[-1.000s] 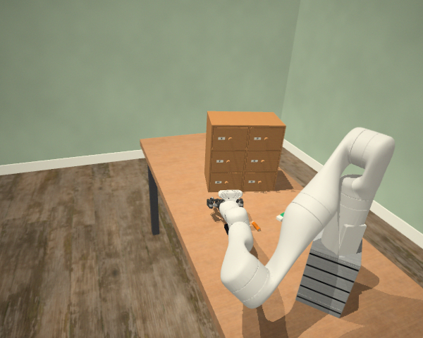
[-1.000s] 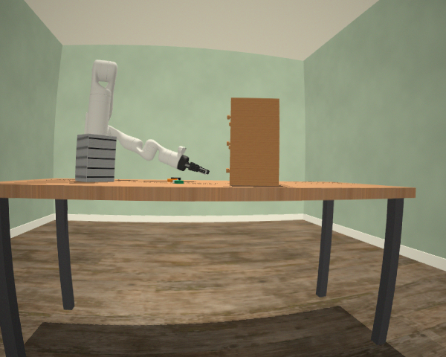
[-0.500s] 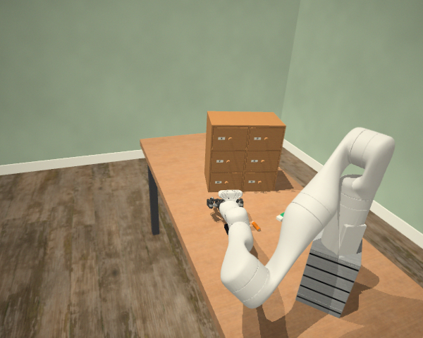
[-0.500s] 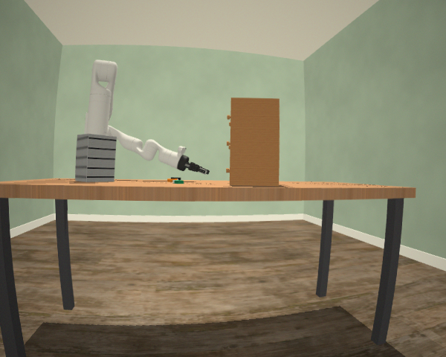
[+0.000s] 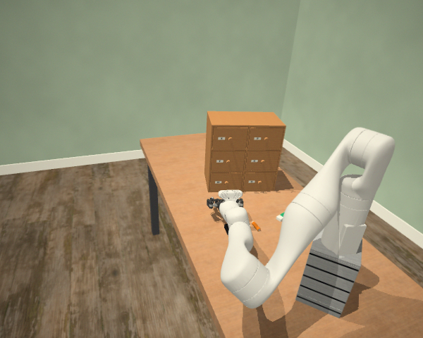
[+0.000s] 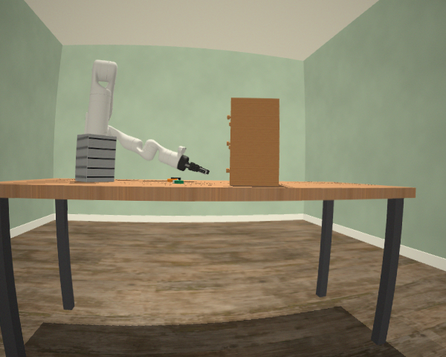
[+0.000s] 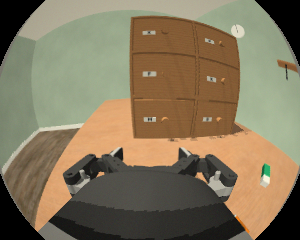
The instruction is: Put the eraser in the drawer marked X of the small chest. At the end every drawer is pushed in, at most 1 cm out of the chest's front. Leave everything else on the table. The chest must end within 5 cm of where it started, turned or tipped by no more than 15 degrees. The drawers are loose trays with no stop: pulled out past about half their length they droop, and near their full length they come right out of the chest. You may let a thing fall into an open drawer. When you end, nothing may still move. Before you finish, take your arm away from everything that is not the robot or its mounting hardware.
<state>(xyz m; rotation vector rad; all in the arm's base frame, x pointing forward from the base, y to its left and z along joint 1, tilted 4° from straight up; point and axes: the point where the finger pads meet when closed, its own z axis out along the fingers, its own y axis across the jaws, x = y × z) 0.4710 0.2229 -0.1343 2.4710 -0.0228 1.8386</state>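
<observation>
- Gripper [image 5: 225, 202] [image 6: 207, 171] [image 7: 150, 154] fingers stand wide apart with nothing between them, short of the chest's front and above the table [image 5: 189, 218] [image 6: 200, 193] [image 7: 95, 150], tipped slightly downward in the exterior view.
- Ahead, the chest [image 5: 244, 117] [image 6: 254, 142] [image 7: 197, 75] stands upright, its drawers apparently all pushed in. Its labels are too small to read surely, so I cannot tell which drawer is X; a misread would send the eraser into the wrong one.
- Each drawer has a small knob. If the next step is opening one, an off-centre approach could let the fingers slip off the knob or shove the chest back.
- Too long a pull would make the loose tray droop or come out; a crooked one could jam it and turn the chest.
- On the table, well apart from the gripper, lies the green and white block I take for the eraser [image 5: 280, 217] [image 6: 178, 181] [image 7: 265, 175]. Poor centring over it could pinch a corner and twist it away.
- Nearer the arm's wrist lie an orange piece [image 5: 256, 225] [image 6: 172, 179] [image 7: 241, 223] and a black piece [image 5: 226, 228] [image 6: 175, 178]; a low sweep toward the eraser might knock them.
</observation>
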